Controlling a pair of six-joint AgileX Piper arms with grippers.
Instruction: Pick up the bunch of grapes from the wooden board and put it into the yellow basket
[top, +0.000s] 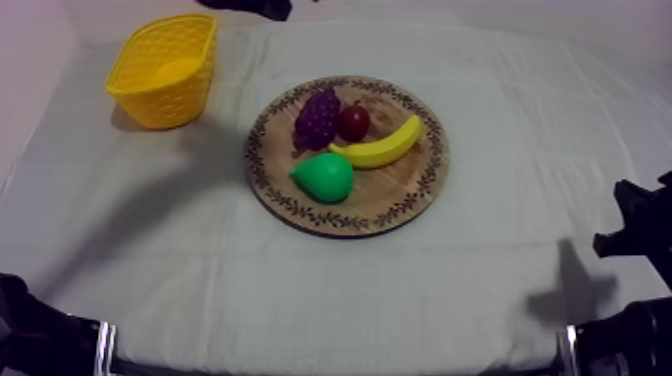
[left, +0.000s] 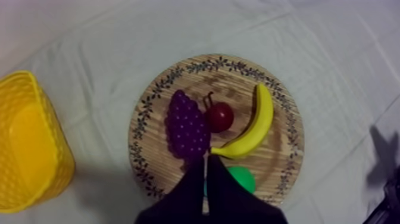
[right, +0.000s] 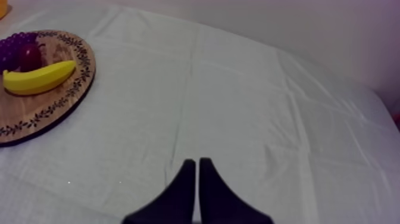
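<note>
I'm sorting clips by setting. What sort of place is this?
Probably a robot test bench or lab, not a home: a table under a plain grey-white cloth, toy fruit set out on a round wooden board, a yellow basket, and a black robot arm at the table's edge.

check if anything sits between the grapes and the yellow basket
Nothing visible does. The bunch of grapes lies on the side of the wooden board nearest the yellow basket, with only bare cloth between board and basket. The small red fruit, banana and pear lie away from that path.
</note>
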